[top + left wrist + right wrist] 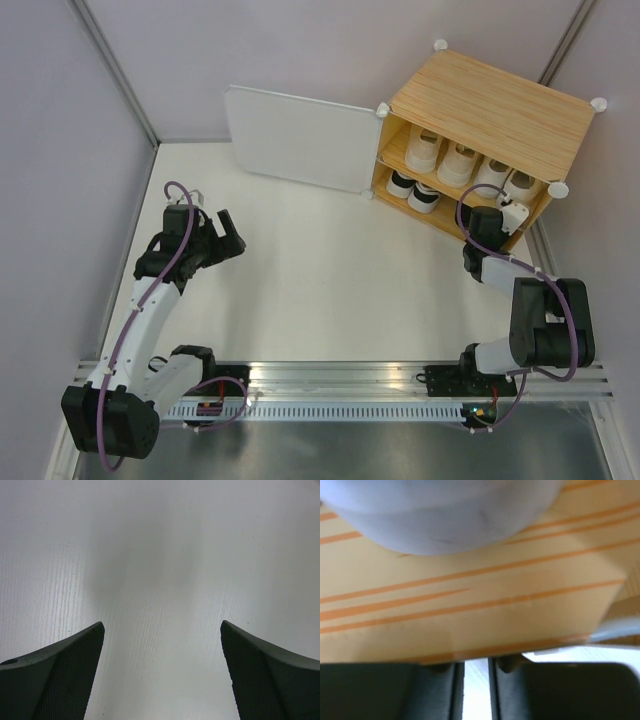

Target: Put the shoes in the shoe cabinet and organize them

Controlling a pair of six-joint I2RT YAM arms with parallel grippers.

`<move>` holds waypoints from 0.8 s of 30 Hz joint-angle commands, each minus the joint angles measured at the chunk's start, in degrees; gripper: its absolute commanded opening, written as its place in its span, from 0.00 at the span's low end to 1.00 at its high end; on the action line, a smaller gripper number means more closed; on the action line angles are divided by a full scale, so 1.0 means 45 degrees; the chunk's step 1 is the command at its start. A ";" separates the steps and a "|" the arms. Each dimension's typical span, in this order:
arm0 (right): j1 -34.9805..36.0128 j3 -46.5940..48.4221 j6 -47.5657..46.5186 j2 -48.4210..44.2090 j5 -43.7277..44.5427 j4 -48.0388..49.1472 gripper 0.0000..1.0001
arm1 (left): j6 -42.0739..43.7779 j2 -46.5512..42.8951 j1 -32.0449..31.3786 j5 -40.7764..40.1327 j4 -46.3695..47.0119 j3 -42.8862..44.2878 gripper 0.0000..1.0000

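- My left gripper (162,625) is spread wide over the bare table (160,555). It holds nothing, and no shoe is near it.
- My right gripper (476,666) has its fingers nearly together with a thin gap left. Nothing is in the gap.
- Just ahead of those fingertips is the front edge of a wooden shelf (470,610), so close it may be touching. I cannot tell for sure.
- Just past that edge, ahead of the fingers and above them, is the round end of a white shoe (445,515).
- If I push forward, I could bang the shelf or shove that shoe crooked into the one beside it.
- If I lift up fast, the wrist could hit the shoe cabinet (490,100) under its top, because the arm sits low at its front.
- The shoes (458,162) are in the cabinet, beyond and to the left of the right gripper. I count four on the upper shelf and two with black trim (425,197) below.
- Each shoe lies long-ways front to back, with a round end facing out at me. I cannot tell if that end is toe or heel.
- Far off to the left of the right gripper, the door (300,135) stands swung wide.
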 commanded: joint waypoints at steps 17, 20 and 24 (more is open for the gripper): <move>0.0262 -0.0003 -0.3266 -0.0423 -0.4260 0.2973 0.01 | 0.0452 -0.0157 -0.0019 -0.0152 0.0385 -0.0010 1.00; 0.0457 -0.0139 -0.3403 -0.0734 -0.4827 0.3012 0.01 | 0.0453 -0.0177 -0.0019 -0.0152 0.0385 0.0009 1.00; 0.0614 -0.0335 -0.3560 -0.1399 -0.5375 0.2837 0.01 | 0.0491 -0.0216 -0.0019 -0.0210 0.0385 0.0010 1.00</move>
